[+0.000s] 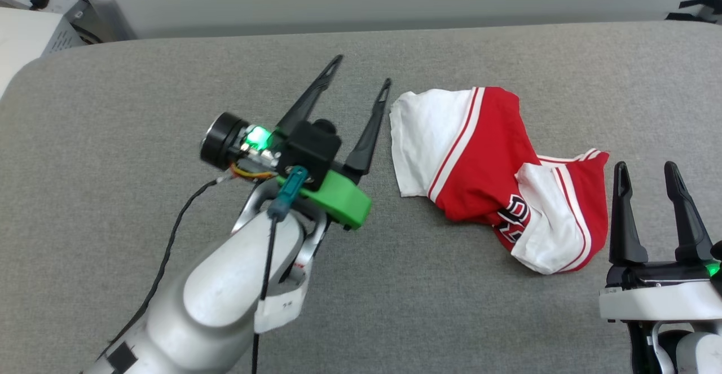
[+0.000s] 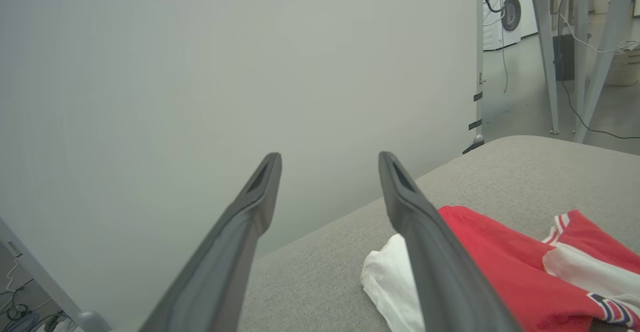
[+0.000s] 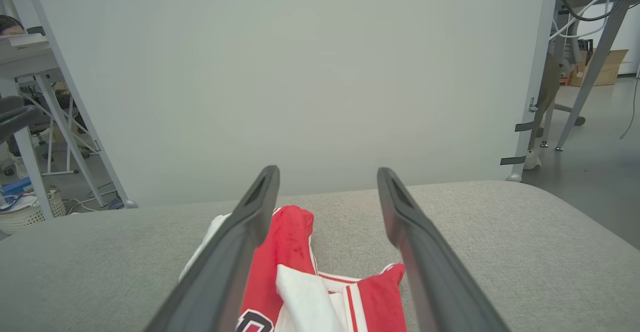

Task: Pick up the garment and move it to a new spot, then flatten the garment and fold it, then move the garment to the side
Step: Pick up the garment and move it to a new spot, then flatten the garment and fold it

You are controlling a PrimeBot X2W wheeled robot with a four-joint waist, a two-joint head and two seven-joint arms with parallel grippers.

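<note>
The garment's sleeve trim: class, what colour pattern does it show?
Red and white stripes, edging the white sleeves of the garment; clearest in the head view.

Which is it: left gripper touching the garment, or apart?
Apart. Head view: grey cushion shows between the open left gripper and the garment at its white sleeve.

Garment (image 1: 491, 176) lettering half under its folds

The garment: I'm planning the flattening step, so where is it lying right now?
In the head view the garment lies crumpled on the grey padded table, right of centre, between the open left gripper and the open right gripper.
</note>
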